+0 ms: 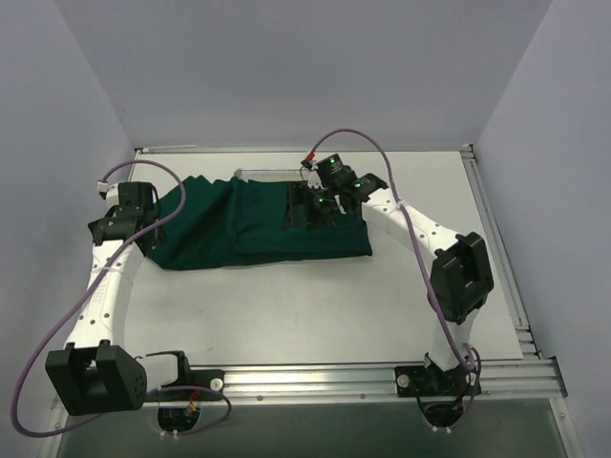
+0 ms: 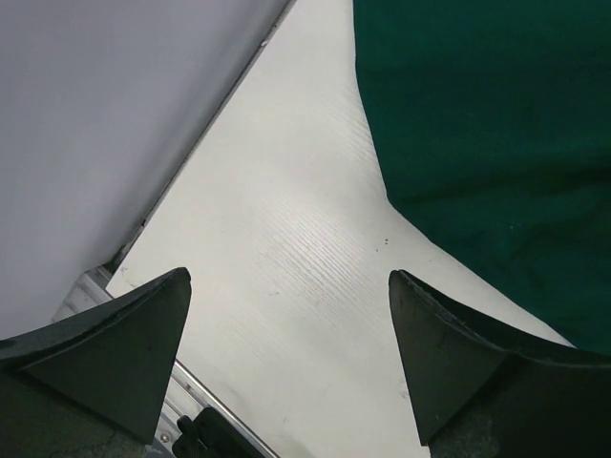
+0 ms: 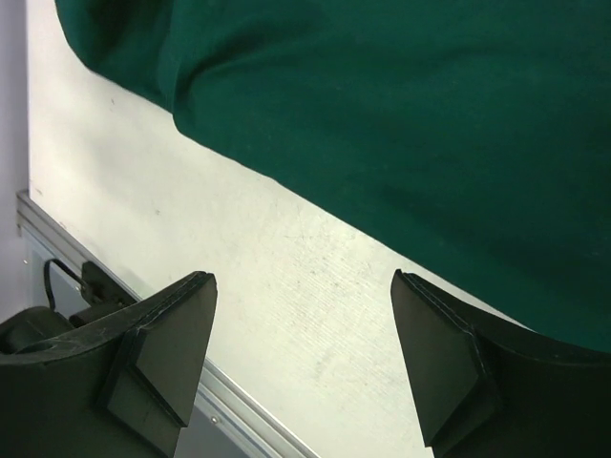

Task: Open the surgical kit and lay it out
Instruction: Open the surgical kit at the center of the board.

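Observation:
The surgical kit's dark green drape [image 1: 248, 224] lies spread along the back of the table, still covering its contents. A thin silver tray edge [image 1: 267, 173] peeks out behind it; no instruments show. My left gripper [image 1: 143, 224] hovers at the drape's left end, open. In the left wrist view the left gripper [image 2: 288, 277] has only bare table between its fingers, with the drape [image 2: 496, 143] to the upper right. My right gripper [image 1: 307, 212] hangs over the drape's middle right, open. In the right wrist view the right gripper [image 3: 301, 277] is empty, the drape [image 3: 401, 124] just beyond its tips.
White walls enclose the table on three sides. A metal rail [image 1: 382, 380] runs along the near edge by the arm bases, and another rail [image 1: 496, 239] follows the right side. Bare white tabletop [image 1: 286, 315] lies in front of the drape.

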You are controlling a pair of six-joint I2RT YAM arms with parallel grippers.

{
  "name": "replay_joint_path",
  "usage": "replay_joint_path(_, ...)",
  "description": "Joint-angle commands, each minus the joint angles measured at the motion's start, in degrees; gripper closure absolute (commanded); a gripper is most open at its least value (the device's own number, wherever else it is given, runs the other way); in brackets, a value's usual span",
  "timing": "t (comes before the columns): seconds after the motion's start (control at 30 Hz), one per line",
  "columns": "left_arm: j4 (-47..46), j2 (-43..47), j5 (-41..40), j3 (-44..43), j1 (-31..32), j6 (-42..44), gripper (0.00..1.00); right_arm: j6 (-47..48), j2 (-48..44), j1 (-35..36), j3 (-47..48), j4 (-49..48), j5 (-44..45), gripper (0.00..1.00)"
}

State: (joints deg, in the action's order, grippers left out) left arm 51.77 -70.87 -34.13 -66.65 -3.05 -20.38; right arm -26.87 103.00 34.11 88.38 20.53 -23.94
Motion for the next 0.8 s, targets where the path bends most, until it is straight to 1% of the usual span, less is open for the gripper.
replay_joint_path(0.0, -2.02, 1.79, 2.13, 1.35, -0.03, -0.01, 0.06, 2.26, 3.07, 2.79, 5.73, 2.84, 2.41, 0.26)
replay_joint_path(0.07, -2.98, 0.56, 5.64, 1.7, -0.03, -0.36, 0.06, 2.87, 6.31, 4.55, 8.9, 3.89, 4.94, 0.27)
replay_joint_path(0.13, -3.51, -1.63, 9.93, 1.53, -0.03, -0.27, 0.06, 4.8, 9.22, 7.54, 14.52, 6.0, 7.67, 0.27)
replay_joint_path(0.17, -4.04, -3.12, 11.09, 1.26, -0.2, -0.36, 0.06, 5.51, 12.02, 8.51, 16.37, 6.7, 10.56, 0.27)
replay_joint_path(0.2, -4.13, -3.74, 11.89, 0.91, -0.38, -0.36, 0.05, 7.17, 13.44, 10.52, 19.95, 7.58, 12.24, 0.27)
replay_joint_path(0.27, -4.65, -4.97, 15.31, -0.05, -1.34, -0.45, 0.04, 8.67, 16.95, 12.29, 23.4, 9.25, 15.4, 0.26)
replay_joint_path(0.3, -4.66, -6.11, 16.89, -0.58, -1.69, -0.36, 0.01, 9.72, 18.01, 12.91, 24.9, 9.96, 16.2, 0.26)
replay_joint_path(0.33, -4.31, -6.73, 18.21, -1.11, -2.22, -0.36, 0.01, 10.08, 18.89, 14.04, 27.78, 10.22, 16.64, 0.25)
replay_joint_path(0.4, -3.26, -8.23, 21.81, -2.51, -2.14, -0.62, 0.01, 10.87, 21.88, 15.02, 30.87, 11.71, 17.0, 0.25)
replay_joint_path(0.43, -2.99, -8.4, 22.96, -2.52, -2.22, -0.97, 0.06, 11.4, 22.85, 16.15, 33.85, 12.16, 17.52, 0.25)
replay_joint_path(0.6, -4.48, -6.13, 27.97, 0.03, -2.31, -2.82, 0.06, 13.95, 27.6, 20.38, 37.83, 14.09, 20.68, 0.24)
replay_joint_path(0.77, -4.31, -3.75, 30.0, 0.21, -2.31, -3.17, 0.06, 16.41, 29.97, 23.89, 38.36, 14.1, 27.28, 0.24)
